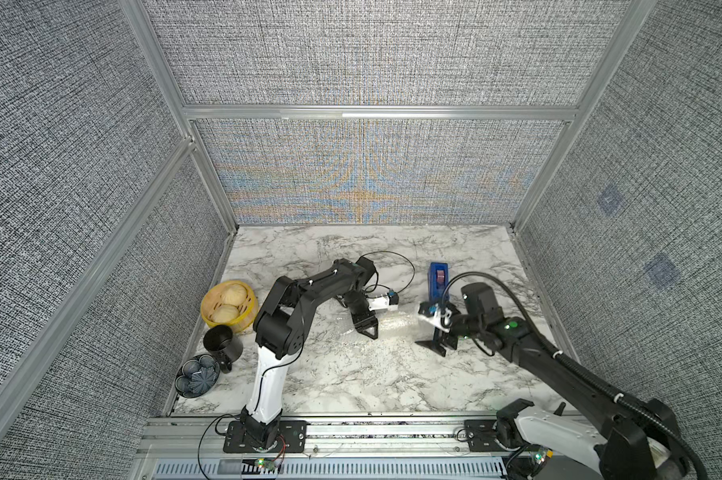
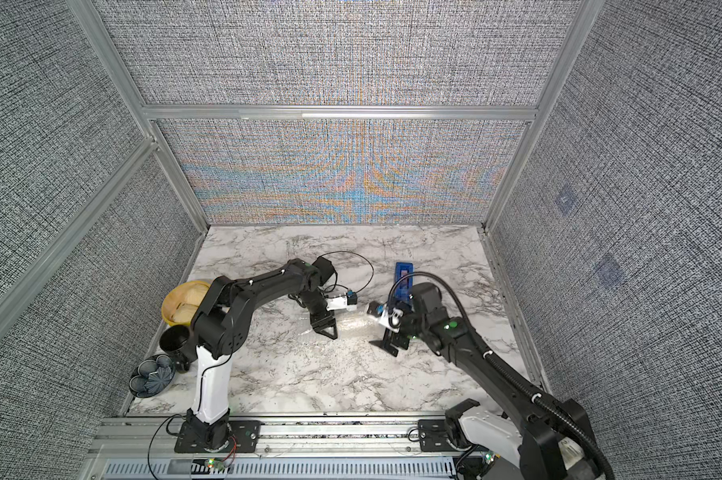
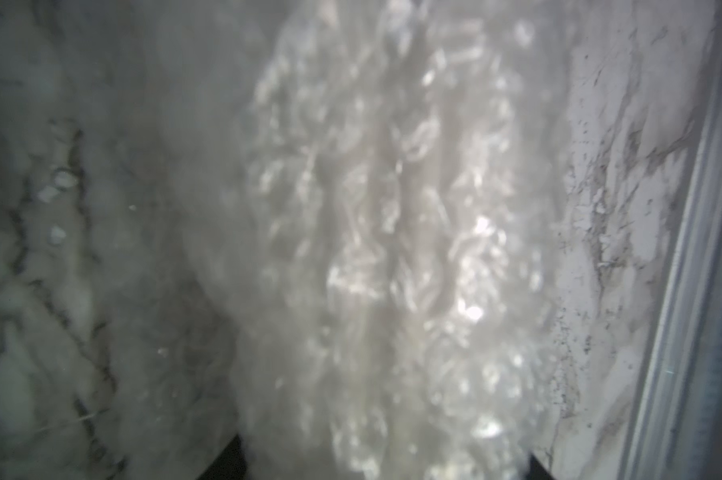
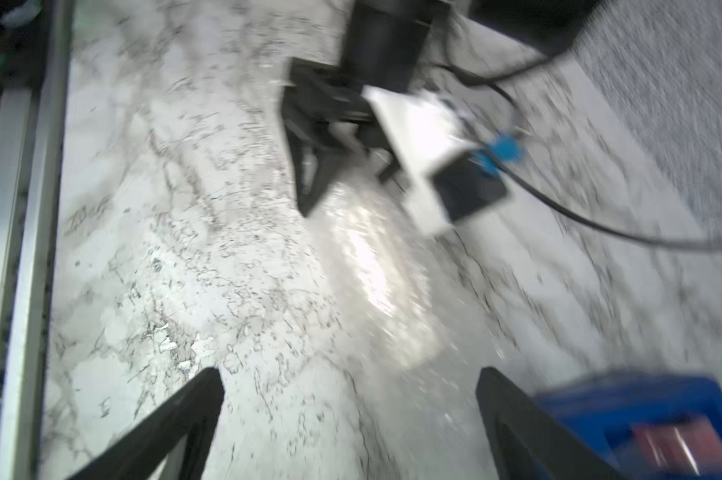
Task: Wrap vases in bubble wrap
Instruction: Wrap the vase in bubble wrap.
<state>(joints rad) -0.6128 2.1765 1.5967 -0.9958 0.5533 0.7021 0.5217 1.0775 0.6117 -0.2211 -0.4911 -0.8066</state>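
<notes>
Left fingers point(image 4: 305, 166) pinch the bubble wrap point(image 1: 396, 324) mid-frame, right fingers point(image 4: 176, 424) gape empty (unheld end may spring open).

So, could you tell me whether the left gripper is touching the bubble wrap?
Touching. The left wrist view shows the bubble wrap pinched inside the left gripper, with the jaws closed on it.
</notes>
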